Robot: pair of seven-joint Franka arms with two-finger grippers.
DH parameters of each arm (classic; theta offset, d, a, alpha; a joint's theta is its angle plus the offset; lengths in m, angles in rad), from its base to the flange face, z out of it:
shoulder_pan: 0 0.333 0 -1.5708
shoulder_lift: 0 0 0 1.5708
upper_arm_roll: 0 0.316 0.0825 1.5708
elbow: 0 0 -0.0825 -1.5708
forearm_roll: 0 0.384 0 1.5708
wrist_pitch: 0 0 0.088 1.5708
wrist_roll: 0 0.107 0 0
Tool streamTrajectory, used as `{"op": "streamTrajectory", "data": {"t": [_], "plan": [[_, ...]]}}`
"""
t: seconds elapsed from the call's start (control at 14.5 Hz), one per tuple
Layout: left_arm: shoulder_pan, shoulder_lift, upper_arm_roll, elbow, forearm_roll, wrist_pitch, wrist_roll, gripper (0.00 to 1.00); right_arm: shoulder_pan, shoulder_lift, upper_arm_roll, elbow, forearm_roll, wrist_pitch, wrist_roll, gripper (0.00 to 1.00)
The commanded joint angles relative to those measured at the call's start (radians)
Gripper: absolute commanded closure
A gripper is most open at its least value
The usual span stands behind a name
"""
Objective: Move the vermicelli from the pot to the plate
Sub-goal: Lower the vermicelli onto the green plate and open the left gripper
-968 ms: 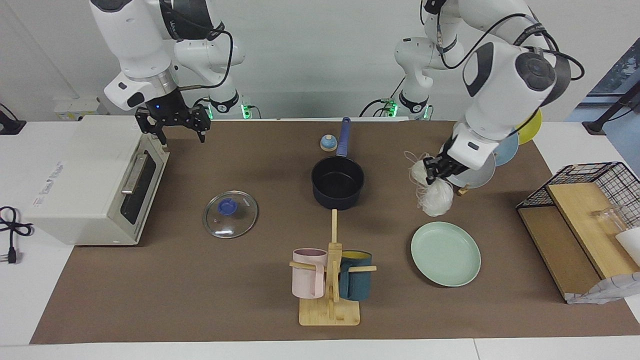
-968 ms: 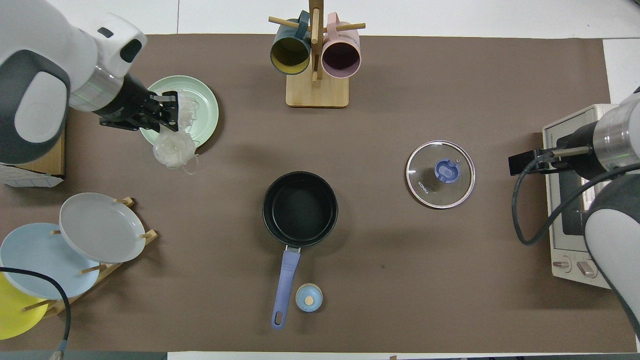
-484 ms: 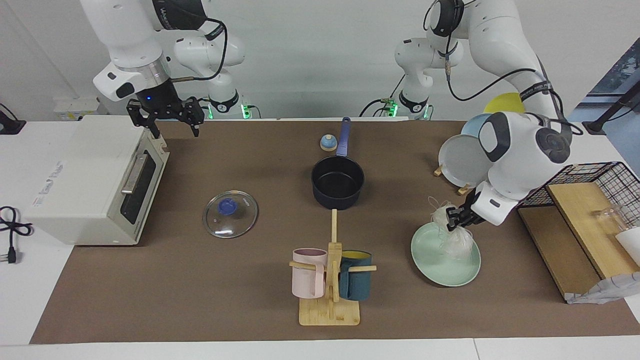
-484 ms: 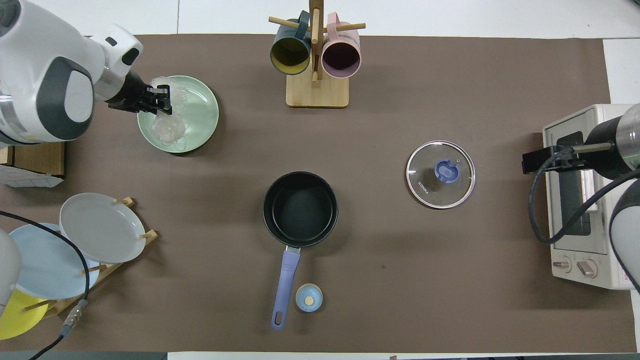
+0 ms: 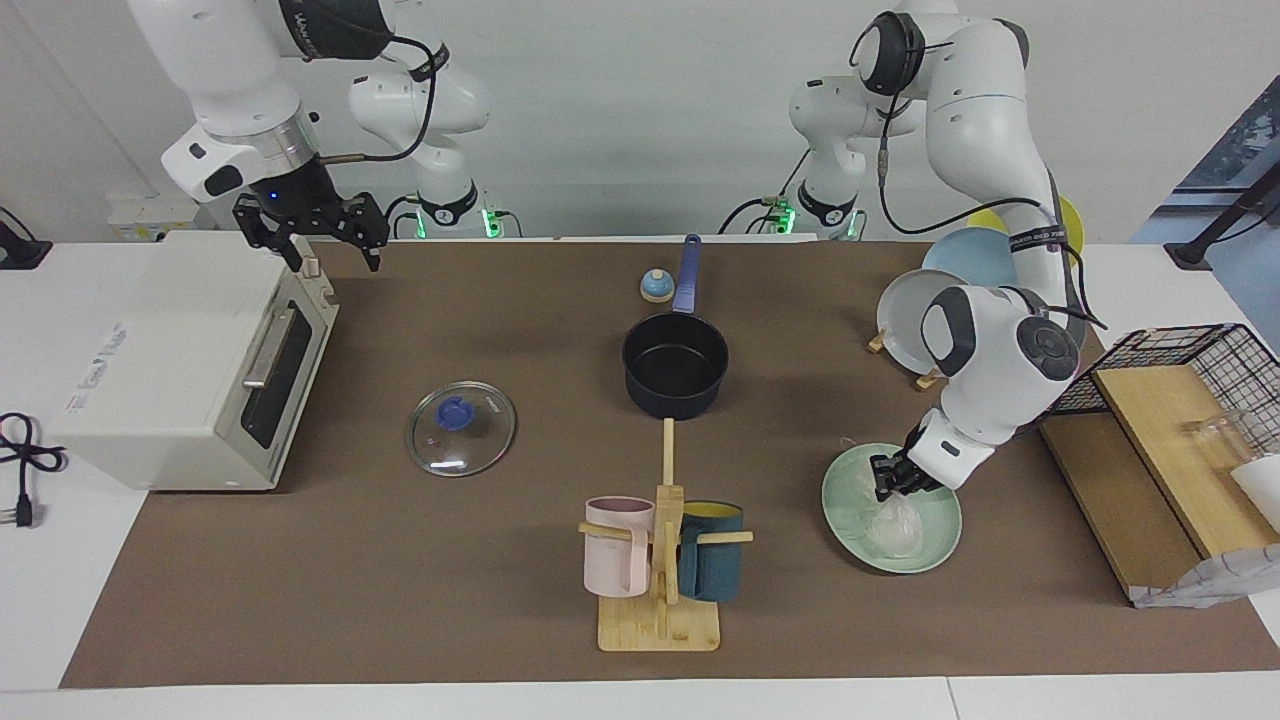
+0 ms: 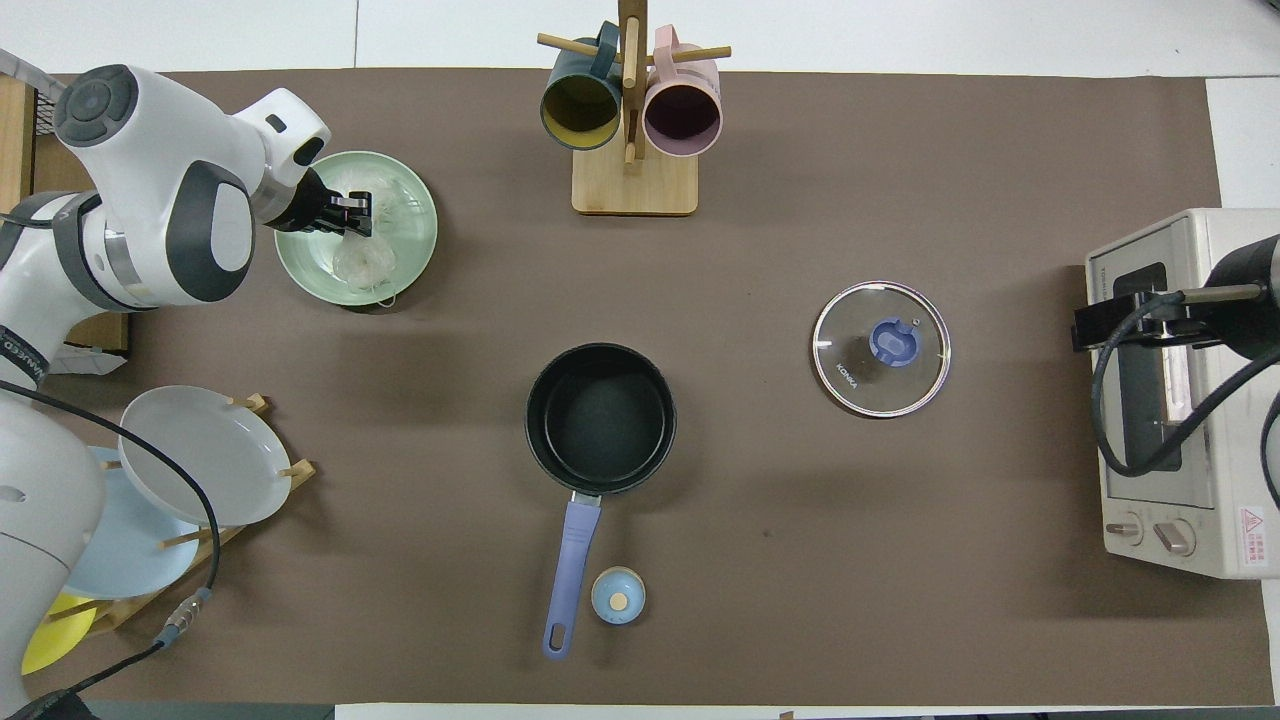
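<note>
The vermicelli point(image 5: 893, 522) lies as a whitish clump in the mint-green plate point(image 5: 938, 543), with strands running up to my left gripper point(image 5: 886, 480). That gripper is low over the plate and shut on the strands. In the overhead view the left gripper point(image 6: 356, 212) is over the plate point(image 6: 421, 238) and the vermicelli point(image 6: 364, 263) rests in it. The navy pot point(image 5: 675, 362) stands mid-table with nothing in it, its blue handle toward the robots; it also shows in the overhead view point(image 6: 600, 417). My right gripper point(image 5: 322, 238) hangs open over the toaster oven's top edge.
A glass lid point(image 5: 461, 428) lies between pot and toaster oven point(image 5: 180, 360). A mug rack point(image 5: 660, 570) with a pink and a teal mug stands farther from the robots than the pot. A plate rack point(image 5: 930, 310), a wire basket point(image 5: 1180, 375) and a small blue knob point(image 5: 656, 287) are also here.
My left gripper carried the vermicelli from the air beside the plate rack out over the mint plate and lowered it in. My right gripper drifted up and back toward the toaster oven.
</note>
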Motion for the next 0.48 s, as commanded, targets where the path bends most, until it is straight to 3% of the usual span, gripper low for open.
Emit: {"op": "streamTrajectory", "data": {"t": [0.0,0.14,0.41], "plan": [[0.001,-0.019,-0.001,-0.021,-0.008,0.026,0.037,0.0,-0.013,0.001,0.006,0.017,0.023,-0.027,0.012,0.0],[0.006,-0.054,0.005,-0.019,-0.008,-0.006,0.034,0.0,-0.033,-0.013,0.006,0.014,0.023,-0.042,0.004,0.0],[0.007,-0.213,0.042,-0.001,-0.001,-0.219,-0.049,0.0,-0.023,-0.05,0.009,0.016,0.023,-0.065,0.012,0.0]]}}
